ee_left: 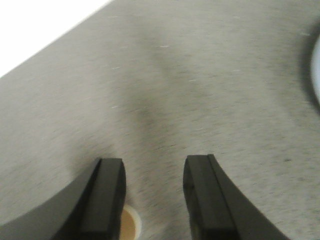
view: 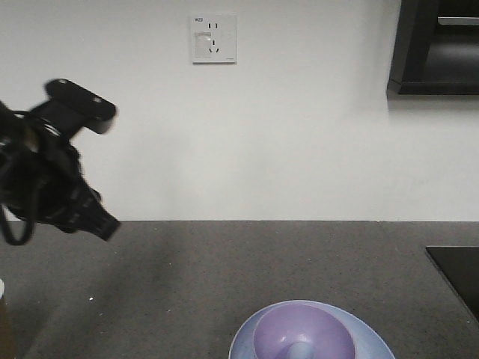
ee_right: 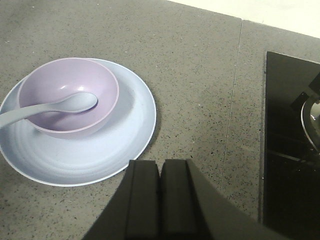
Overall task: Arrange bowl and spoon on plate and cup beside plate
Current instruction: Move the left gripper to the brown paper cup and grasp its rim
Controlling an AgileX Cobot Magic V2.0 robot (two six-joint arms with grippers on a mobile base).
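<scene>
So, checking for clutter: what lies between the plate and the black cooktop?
Only bare countertop with one thin seam separates plate and cooktop; right wrist view.

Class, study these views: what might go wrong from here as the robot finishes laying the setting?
1. The cup sits off-centre under the left gripper, whose jaws are open; lowering may strike its rim and tip it.
2. The spoon handle overhangs the bowl on the plate; bringing the cup close may knock it out.
</scene>
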